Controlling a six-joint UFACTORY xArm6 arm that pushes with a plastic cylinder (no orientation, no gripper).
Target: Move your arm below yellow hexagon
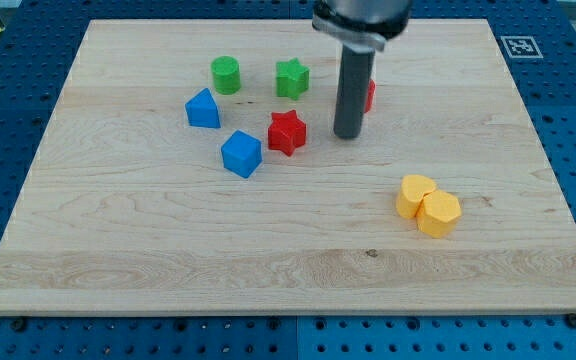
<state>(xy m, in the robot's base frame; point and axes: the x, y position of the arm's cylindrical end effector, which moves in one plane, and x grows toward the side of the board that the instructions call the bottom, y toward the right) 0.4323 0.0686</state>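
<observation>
The yellow hexagon lies at the view's right of the wooden board, touching a second yellow block of rounded shape on its upper left. My tip rests on the board well to the upper left of the yellow hexagon. The tip stands just right of the red star. A red block is mostly hidden behind the rod.
A green cylinder and a green star sit near the view's top. A blue triangular block and a blue cube lie at the left of the red star. The board's edge runs along the view's bottom.
</observation>
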